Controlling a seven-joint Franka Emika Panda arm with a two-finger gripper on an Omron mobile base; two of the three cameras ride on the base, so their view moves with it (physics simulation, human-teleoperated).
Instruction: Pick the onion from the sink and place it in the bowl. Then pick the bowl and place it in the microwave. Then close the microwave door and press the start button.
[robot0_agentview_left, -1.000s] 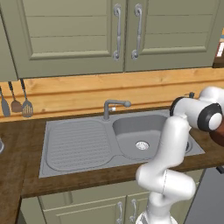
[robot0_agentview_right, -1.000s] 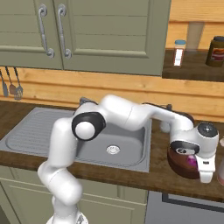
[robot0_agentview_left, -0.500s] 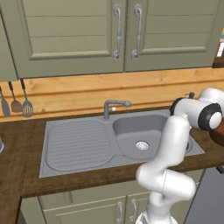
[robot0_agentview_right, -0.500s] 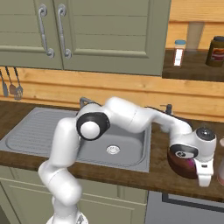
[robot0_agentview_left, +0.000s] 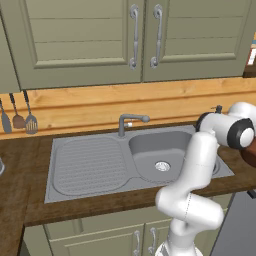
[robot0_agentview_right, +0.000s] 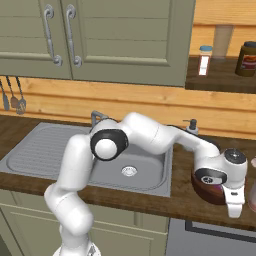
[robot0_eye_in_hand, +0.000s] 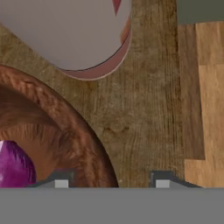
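Item: onion (robot0_eye_in_hand: 15, 164), small purple ball; lies inside the bowl (robot0_eye_in_hand: 65, 131), low against its inner wall. Judged light, firm, smooth-skinned and prone to roll when the bowl is tipped

Item: bowl (robot0_agentview_right: 212, 190), round, reddish-brown, wood-grained; stands on the counter (robot0_eye_in_hand: 148, 100) to the right of the sink (robot0_agentview_left: 85, 165), near the counter's front edge. Judged rigid and moderately light; the rim looks thick and slightly ribbed, so a pinch across the wall, one finger inside and one outside, seems the best hold. Keep level in carriage

Item: hand (robot0_eye_in_hand: 111, 184); sits over the bowl's rim, one fingertip above the inner side, the other above bare counter outside. Jaws stand apart; whether they have bitten on the rim cannot be told

Item: pale round vessel (robot0_eye_in_hand: 70, 35) with a reddish base, just beyond the bowl on the counter; mind it when lifting

Item: sink basin, drain ring (robot0_agentview_right: 129, 171) at its floor
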